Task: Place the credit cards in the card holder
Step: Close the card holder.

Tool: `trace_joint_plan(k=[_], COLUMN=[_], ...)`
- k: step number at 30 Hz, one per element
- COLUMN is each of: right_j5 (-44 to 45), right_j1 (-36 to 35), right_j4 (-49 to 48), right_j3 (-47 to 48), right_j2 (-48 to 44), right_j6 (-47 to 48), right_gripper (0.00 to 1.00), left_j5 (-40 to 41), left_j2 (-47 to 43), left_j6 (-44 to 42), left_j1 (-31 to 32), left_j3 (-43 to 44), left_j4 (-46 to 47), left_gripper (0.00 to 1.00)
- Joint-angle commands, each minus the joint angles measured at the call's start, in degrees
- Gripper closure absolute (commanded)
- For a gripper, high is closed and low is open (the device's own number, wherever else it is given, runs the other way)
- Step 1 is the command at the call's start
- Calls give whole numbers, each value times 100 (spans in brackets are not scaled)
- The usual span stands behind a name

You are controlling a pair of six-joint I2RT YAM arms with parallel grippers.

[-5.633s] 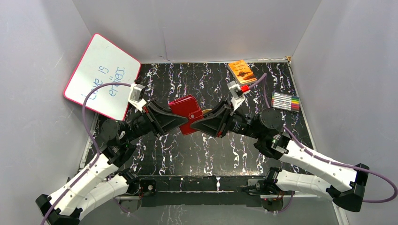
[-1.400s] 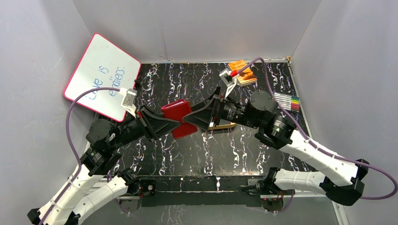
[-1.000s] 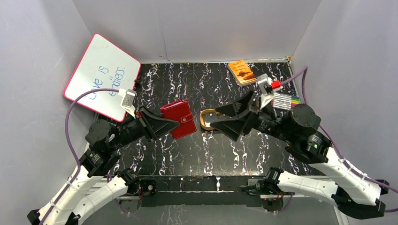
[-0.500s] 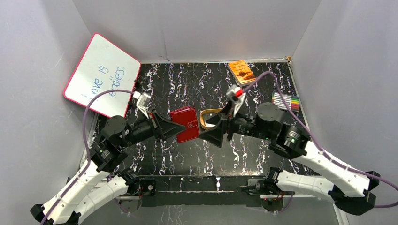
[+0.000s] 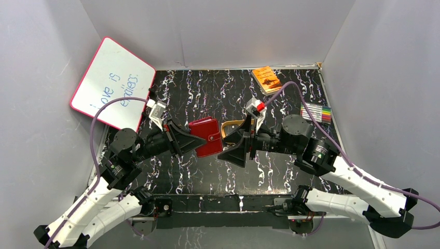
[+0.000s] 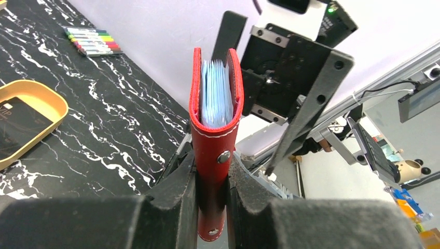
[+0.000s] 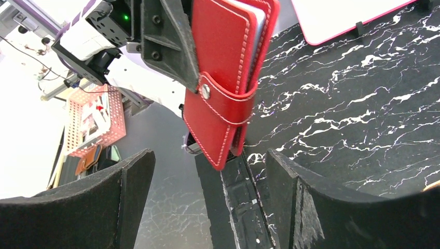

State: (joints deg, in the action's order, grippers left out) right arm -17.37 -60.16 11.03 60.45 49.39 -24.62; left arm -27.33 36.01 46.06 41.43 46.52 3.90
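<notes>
The left gripper [image 6: 211, 176] clamped the card holder [image 5: 206, 136] above the desk [image 5: 270, 166], and the right gripper [image 5: 223, 149] gaped just beside it. Its tab looked snapped shut, so tugging might wrench it loose. One dark card [image 6: 15, 132] lay in the tray [image 6: 49, 101].

A whiteboard [image 5: 111, 83] leans far left; orange book [image 5: 267, 79], markers [image 5: 316, 111] and gold tray [image 6: 36, 98] lie on the marble tabletop [image 5: 207, 88].

A robotics lab: plain grey panel walls [image 5: 218, 31] are enclosing a black white-veined tabletop [image 5: 207, 88], with cabled electronics [image 6: 417, 96] sitting past its near edge.
</notes>
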Motion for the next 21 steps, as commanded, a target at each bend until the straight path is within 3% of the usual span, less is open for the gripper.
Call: trace_joint_plan(k=[1, 10, 15, 21], right_j5=[-133, -250, 13, -433], right_j1=[3, 2, 12, 5], right_j4=[-648, -1048, -1969, -3091], right_j3=[-139, -412, -870, -1213], right_j2=[-147, -153, -305, -286], right_j6=[-55, -252, -780, -1350], right_gripper=[16, 23, 28, 28], left_j5=[-333, -591, -782, -1090], left_j2=[-89, -49, -80, -38], left_j6=[50, 193, 365, 762], left_j1=[22, 23, 21, 18], left_j3=[24, 6, -178, -354], left_j4=[586, 857, 1282, 1832], left_gripper=[100, 100, 100, 100])
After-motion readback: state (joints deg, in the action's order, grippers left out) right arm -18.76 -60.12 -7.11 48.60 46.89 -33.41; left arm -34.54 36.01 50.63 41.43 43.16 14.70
